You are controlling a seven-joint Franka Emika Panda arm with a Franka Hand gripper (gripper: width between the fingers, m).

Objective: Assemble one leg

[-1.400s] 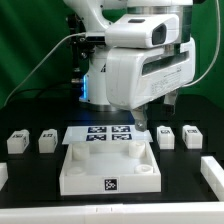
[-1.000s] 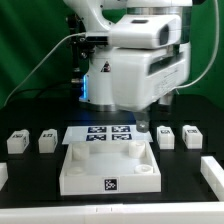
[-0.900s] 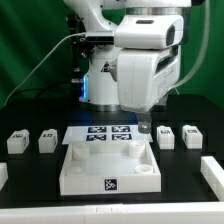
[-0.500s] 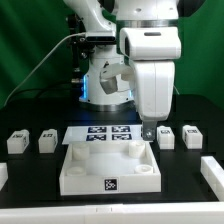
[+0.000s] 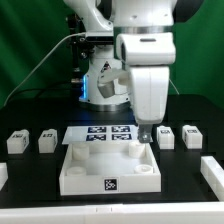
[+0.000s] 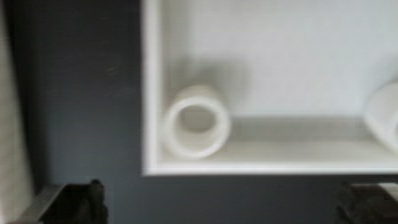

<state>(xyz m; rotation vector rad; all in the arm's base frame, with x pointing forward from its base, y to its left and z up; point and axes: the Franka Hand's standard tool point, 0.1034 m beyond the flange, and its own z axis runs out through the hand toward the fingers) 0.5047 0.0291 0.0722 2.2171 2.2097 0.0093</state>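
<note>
Rotation is what differs most. A second and a half ago the white wrist housing (image 5: 143,70) showed its broad side and spread toward the exterior view's right. It now stands narrow and upright in the upper middle of the frame. The claw (image 5: 146,127) hangs over much the same spot as before, at the upper right corner of the tray (image 5: 85,180) as that view shows it. Nothing on the dark tabletop (image 5: 30,112) has shifted.

In the wrist view I see two dark fingertips (image 6: 80,204) set wide apart, with only tabletop between them, so the claw is spread and carries nothing. The same view, rather blurred, shows a corner of the tray: smooth matte white plastic with a raised rim and a round hollow post standing up in the corner.

The leg (image 5: 166,137) nearest the claw stands on the tabletop just beside that tray corner, toward the exterior view's right, and nothing touches it. A second leg (image 5: 191,135) stands next to it, further toward the exterior view's right. Two more legs (image 5: 17,142) (image 5: 47,141) stand near the exterior view's left edge. Each is a short square white block with a black-and-white tag on the face turned to the exterior camera.

The marker board (image 5: 103,134) lies flat just behind the tray, and the claw covers its end toward the exterior view's right.
</note>
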